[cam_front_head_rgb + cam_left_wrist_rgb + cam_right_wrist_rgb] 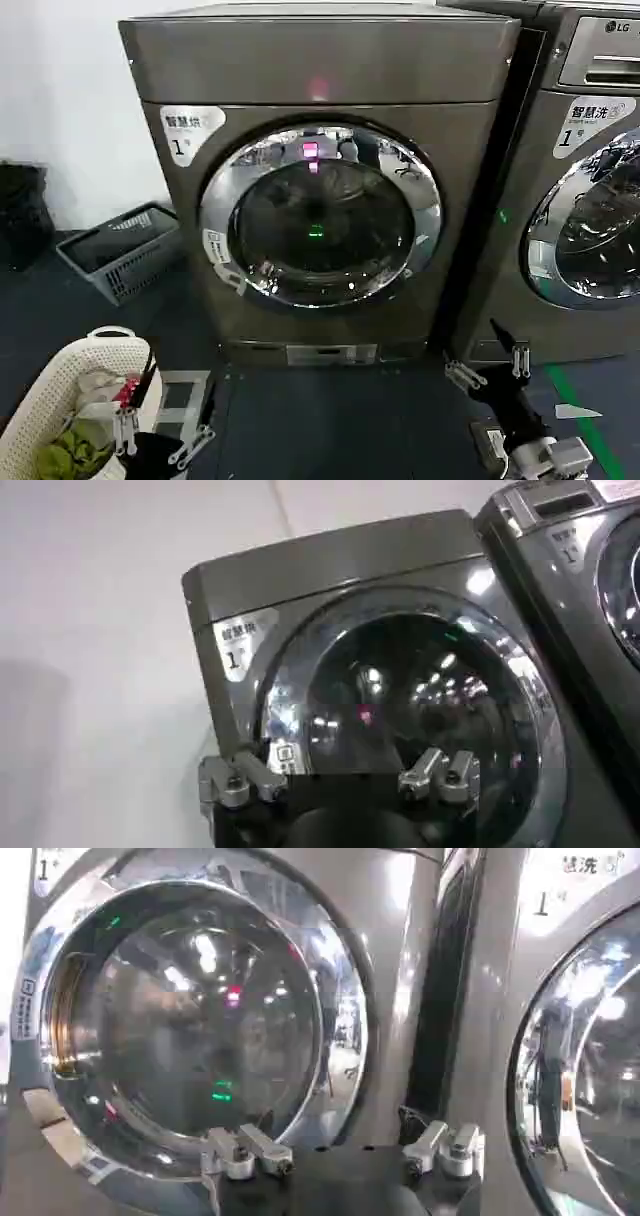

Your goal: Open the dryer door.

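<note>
The bronze-grey dryer (320,60) stands straight ahead, with a white "1" label (190,130) and a pink light (318,88). Its round dryer door (320,215) is closed: a chrome ring around dark glass, flush with the front. My left gripper (160,438) hangs low at the left, open and empty, well short of the machine. My right gripper (490,368) is low at the right, open and empty, near the dryer's lower right corner. The left wrist view shows the door (420,710) beyond the left gripper (340,780). The right wrist view shows the door (200,1018) beyond the right gripper (345,1150).
An LG-marked machine (590,200) stands close on the right with a narrow dark gap between. A grey crate (120,250) lies on the floor at the left. A white laundry basket (50,385) with clothes sits by my left arm. Green tape (575,410) marks the floor.
</note>
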